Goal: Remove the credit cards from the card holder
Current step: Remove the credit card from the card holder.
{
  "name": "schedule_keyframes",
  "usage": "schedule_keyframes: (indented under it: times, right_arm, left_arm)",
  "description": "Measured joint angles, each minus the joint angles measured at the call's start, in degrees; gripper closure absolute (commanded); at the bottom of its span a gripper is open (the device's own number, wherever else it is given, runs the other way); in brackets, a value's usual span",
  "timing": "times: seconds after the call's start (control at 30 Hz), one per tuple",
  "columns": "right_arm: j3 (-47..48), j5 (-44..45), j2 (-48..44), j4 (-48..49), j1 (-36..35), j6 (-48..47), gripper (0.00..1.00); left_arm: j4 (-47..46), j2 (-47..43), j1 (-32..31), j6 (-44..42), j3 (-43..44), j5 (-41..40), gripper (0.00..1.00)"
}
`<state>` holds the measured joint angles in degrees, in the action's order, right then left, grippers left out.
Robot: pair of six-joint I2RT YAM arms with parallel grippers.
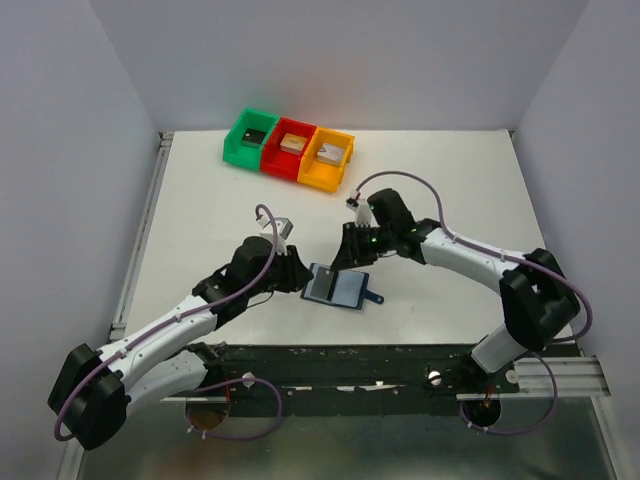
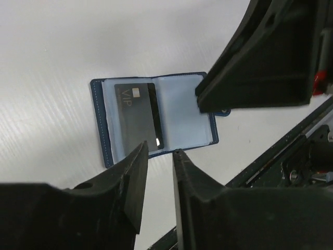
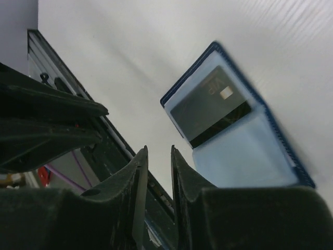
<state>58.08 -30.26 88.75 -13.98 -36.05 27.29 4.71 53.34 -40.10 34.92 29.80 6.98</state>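
Observation:
The navy card holder [image 1: 340, 290] lies open on the white table, its pale blue sleeve pages up. A black card marked VIP [image 2: 136, 114] sits in one sleeve page; it also shows in the right wrist view [image 3: 210, 107]. No other cards show. My left gripper [image 1: 303, 277] hovers at the holder's left edge, jaws a narrow gap apart and empty [image 2: 160, 152]. My right gripper [image 1: 345, 262] hovers just above the holder's far edge, jaws also narrowly apart and empty [image 3: 157, 151]. In the left wrist view the holder [image 2: 182, 112] is partly hidden by the right gripper [image 2: 260, 67].
Green [image 1: 238, 152], red [image 1: 280, 166] and orange [image 1: 318, 180] bins stand in a row at the back, each with a small block inside. A black metal rail [image 1: 400, 365] runs along the table's near edge. The two grippers are close together over the holder.

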Motion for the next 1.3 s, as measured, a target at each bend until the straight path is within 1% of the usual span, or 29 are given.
schedule_keyframes:
  times: [0.13, 0.3, 0.43, 0.57, 0.93, 1.07, 1.2, 1.3]
  right_arm:
    - [-2.6, -1.6, 5.2, 4.5, -4.9, 3.5, 0.69]
    - [-7.2, -2.5, 5.7, 8.6, -8.1, 4.9, 0.69]
    - [-10.1, -2.3, 5.7, 8.8, -8.1, 4.8, 0.69]
    - [-11.0, -1.5, 6.0, 8.7, -8.1, 4.6, 0.69]
    - [-10.8, 4.4, 7.8, 4.4, -7.5, 2.3, 0.69]
    - [-9.9, 5.4, 8.0, 3.0, -6.3, 1.1, 0.68]
    - [-9.2, 6.0, 7.9, 1.9, -5.8, 0.1, 0.65]
    - [-9.2, 5.8, 6.4, 0.8, -5.7, -0.4, 0.64]
  left_arm:
    - [-0.2, 3.2, 0.0, 1.5, 0.0, -2.7, 0.68]
    - [-0.3, 4.0, 0.0, 3.3, 0.0, -6.1, 0.69]
    - [-1.2, 3.3, 0.0, 4.3, -0.8, -7.1, 0.69]
    - [-1.7, 3.3, 0.0, 4.7, -1.1, -7.4, 0.69]
    - [-2.5, 3.7, 0.0, 5.4, -1.2, -7.4, 0.68]
    - [-2.6, 4.1, 0.0, 5.4, -1.2, -7.4, 0.68]
    - [-2.9, 4.1, 0.0, 5.4, -1.2, -7.4, 0.68]
    - [-3.1, 4.1, 0.0, 5.3, -1.2, -7.4, 0.68]
